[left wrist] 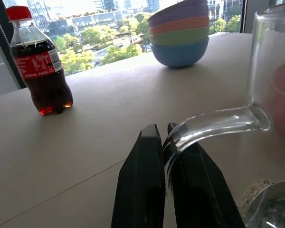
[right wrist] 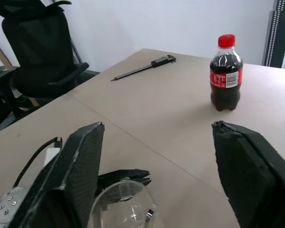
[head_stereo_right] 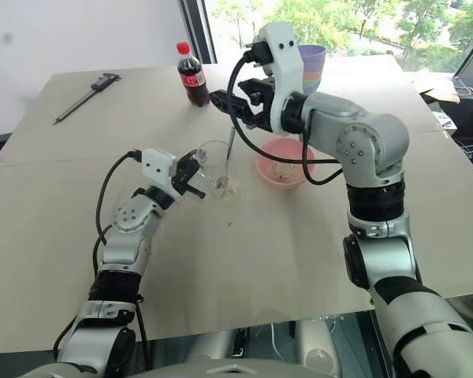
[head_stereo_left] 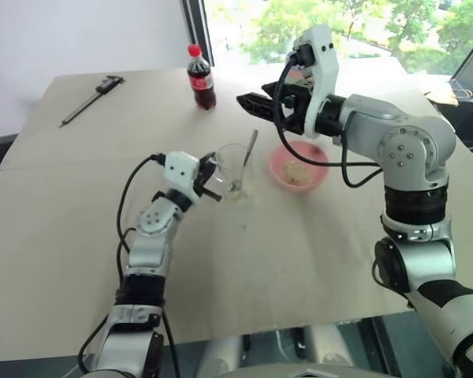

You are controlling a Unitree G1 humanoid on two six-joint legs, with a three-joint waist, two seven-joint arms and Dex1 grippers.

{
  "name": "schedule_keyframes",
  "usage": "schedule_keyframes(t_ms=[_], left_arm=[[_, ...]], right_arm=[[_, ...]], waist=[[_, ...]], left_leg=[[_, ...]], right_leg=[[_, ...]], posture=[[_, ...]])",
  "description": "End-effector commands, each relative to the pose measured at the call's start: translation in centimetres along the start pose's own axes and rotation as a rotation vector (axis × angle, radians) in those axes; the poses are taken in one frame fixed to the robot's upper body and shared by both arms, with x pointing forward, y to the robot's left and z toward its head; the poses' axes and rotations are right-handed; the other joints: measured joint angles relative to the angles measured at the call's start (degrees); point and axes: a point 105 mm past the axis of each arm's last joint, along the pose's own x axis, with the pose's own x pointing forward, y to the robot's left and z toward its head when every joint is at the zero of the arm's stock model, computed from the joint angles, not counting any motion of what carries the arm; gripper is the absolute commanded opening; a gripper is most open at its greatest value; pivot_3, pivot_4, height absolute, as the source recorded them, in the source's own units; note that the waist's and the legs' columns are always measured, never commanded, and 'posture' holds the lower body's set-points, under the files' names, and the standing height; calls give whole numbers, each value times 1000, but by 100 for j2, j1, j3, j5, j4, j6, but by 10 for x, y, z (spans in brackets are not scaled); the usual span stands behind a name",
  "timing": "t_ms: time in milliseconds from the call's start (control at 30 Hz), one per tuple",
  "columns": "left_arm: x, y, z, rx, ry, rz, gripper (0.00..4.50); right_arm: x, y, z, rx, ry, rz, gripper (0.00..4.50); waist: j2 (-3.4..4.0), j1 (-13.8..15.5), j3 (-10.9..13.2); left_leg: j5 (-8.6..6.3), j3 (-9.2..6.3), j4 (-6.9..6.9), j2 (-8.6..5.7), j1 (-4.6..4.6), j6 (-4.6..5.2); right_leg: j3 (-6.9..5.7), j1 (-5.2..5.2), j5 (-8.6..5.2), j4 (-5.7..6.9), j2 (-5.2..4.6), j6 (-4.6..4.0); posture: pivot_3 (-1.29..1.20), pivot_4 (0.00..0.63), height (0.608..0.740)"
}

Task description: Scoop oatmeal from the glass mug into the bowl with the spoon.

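Note:
The glass mug stands upright mid-table, and my left gripper is shut on its clear handle. The silver spoon stands in the mug with its handle leaning on the rim toward the bowl. Just right of the mug sits the pink bowl, holding a clump of pale oatmeal. A few pale grains also show at the mug's base. My right gripper hovers above the mug and spoon, level, fingers wide open and empty; in its wrist view the mug lies below the open gripper.
A cola bottle with a red cap stands at the back of the table. A dark caliper lies at the back left. A stack of coloured bowls sits behind the pink bowl. A black chair stands beyond the table.

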Motion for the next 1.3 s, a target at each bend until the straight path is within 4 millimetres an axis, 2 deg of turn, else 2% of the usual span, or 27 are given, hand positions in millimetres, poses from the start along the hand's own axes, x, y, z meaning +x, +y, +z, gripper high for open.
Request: schedule_keyframes(t_ms=[33, 100, 200, 633, 833, 1033, 1100, 1167, 1233, 1300], left_arm=[[-2, -4, -4, -4, 19, -14, 607], [-2, -4, -4, 13, 22, -11, 1320], [-3, -3, -5, 35, 28, -1, 2675], [-22, -8, 13, 54, 3, -32, 2675], [-36, -6, 22, 80, 19, -17, 2675], [-70, -9, 38, 67, 9, 30, 2675], [-85, -16, 42, 21, 16, 48, 2675], [-99, -27, 43, -25, 35, 46, 2675], [-113, -33, 38, -87, 76, 84, 2675], [-125, -42, 30, -67, 145, 67, 2675]], right_arm=[[-3, 1, 17, -34, -70, -5, 3665], [-3, 1, 18, -34, -73, -4, 3665], [-3, 2, 18, -38, -75, -1, 3665], [-8, 1, 24, -31, -108, -5, 3665], [-22, -3, 21, -59, -164, -22, 3665], [-64, -23, -5, -164, -188, -88, 3665], [-86, -40, -22, -184, -161, -158, 3665], [-108, -48, -43, -182, -125, -188, 3665], [-130, -49, -67, -183, -86, -204, 3665], [-146, -42, -92, -162, -28, -189, 3665]], waist=[[0, 0, 0], [0, -4, 0], [0, -1, 0], [1, -5, 1], [1, -4, 1], [1, 14, 1], [1, 22, 1], [1, 50, 1], [0, 110, 1], [0, 140, 1]], left_leg=[[0, 0, 0, 0, 0, 0], [0, 0, 0, 0, -1, 0], [1, -3, 0, 0, -7, -1], [0, -10, 0, 0, -15, -1], [0, -16, 0, 0, -21, -1], [0, -18, 0, -1, -30, -1], [0, -19, 0, 1, -32, -1], [-2, -19, -1, 2, -32, 2], [-4, -17, -1, 2, -29, 6], [-13, -17, -1, 4, -25, 21]], right_leg=[[0, 0, 0, 0, 0, 0], [0, -1, 0, -1, 0, 0], [-3, -3, 0, -4, 0, 0], [-10, -5, 0, -11, -28, 0], [-17, -6, 0, -17, -28, 0], [-18, -6, 0, -32, -33, 1], [-19, -7, 0, -34, -32, 1], [-19, -4, 0, -36, -32, 1], [-17, 0, 0, -37, -33, 1], [-17, 3, 0, -36, -29, 1]], posture=[[0, 150, 740], [0, 150, 740], [0, 150, 740], [0, 150, 740], [0, 150, 740], [0, 150, 740], [0, 150, 740], [0, 150, 740], [0, 150, 740], [0, 150, 740]])
